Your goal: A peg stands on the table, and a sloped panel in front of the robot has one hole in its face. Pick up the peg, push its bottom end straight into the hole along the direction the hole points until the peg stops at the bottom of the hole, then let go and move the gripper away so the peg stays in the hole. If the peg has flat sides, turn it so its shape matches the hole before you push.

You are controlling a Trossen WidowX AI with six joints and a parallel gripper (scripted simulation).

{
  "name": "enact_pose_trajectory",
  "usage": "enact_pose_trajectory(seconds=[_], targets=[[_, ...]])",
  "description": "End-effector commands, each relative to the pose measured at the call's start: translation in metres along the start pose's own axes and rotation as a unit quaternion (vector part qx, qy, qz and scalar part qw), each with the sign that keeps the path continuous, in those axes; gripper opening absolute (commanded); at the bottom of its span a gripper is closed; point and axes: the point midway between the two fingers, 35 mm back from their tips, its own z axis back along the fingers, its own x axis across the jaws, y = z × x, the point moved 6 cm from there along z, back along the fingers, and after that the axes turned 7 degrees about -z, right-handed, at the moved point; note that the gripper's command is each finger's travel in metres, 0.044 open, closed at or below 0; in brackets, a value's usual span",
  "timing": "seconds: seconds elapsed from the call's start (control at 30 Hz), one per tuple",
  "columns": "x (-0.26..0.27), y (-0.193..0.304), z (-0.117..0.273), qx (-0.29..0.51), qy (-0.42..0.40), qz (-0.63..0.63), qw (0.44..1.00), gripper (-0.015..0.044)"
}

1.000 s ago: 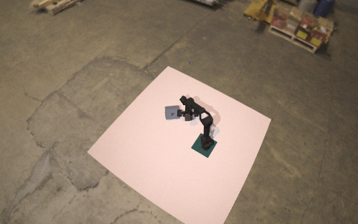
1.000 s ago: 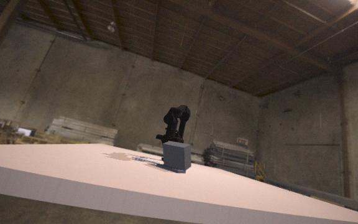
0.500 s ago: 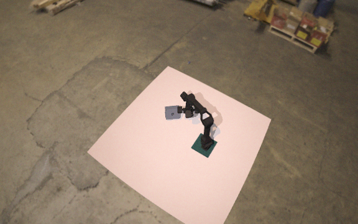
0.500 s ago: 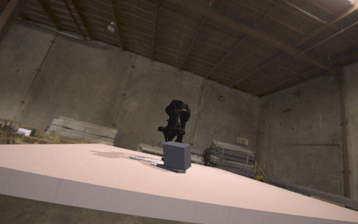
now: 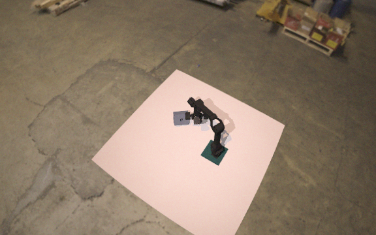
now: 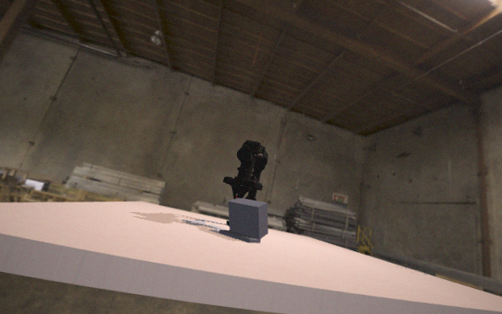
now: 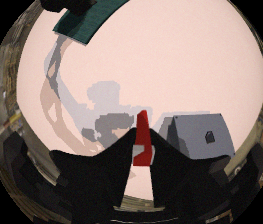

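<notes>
Clamped on a red peg (image 7: 142, 135), the black gripper (image 5: 197, 118) (image 6: 246, 187) (image 7: 142, 131) has its two dark, tapering fingers pressed against the peg's sides, one on each side in the wrist view. Smooth and evenly red, the peg shows flat-looking faces and straight edges, with a pale grey patch low on it between the fingers; its full cross-section cannot be told. It is held near the grey block (image 5: 179, 123) (image 6: 247, 219) (image 7: 194, 135), outside the hole (image 5: 181, 119) (image 7: 210, 136). Matte and blue-grey, the block has crisp edges, a plain back and a sloped face, into which the small, dark, angular hole is cut. Under the block lies a pale pink tabletop (image 5: 162, 156) (image 6: 146, 244) (image 7: 182, 65), finely grained, with a greyer side edge in the exterior view. Black, jointed links make up the arm (image 5: 209, 111) (image 6: 252, 157), which rises from a dark green, four-sided base plate (image 5: 218, 162) (image 7: 84, 40) with a faintly mottled surface. Sharp-edged tan and grey shadows of the arm fall across the pink surface. Around the tabletop spreads rough, cracked concrete (image 5: 77, 130), brown-grey and stained.
</notes>
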Motion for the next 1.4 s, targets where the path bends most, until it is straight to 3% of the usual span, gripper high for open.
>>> enact_pose_trajectory(seconds=[0.0, 1.37], targets=[[-0.002, -0.002, -0.002, 0.011, -0.007, 0.001, 1.0, 0.0], [-0.032, -0.032, -0.015, 0.119, -0.048, 0.029, 0.991, 0.0]])
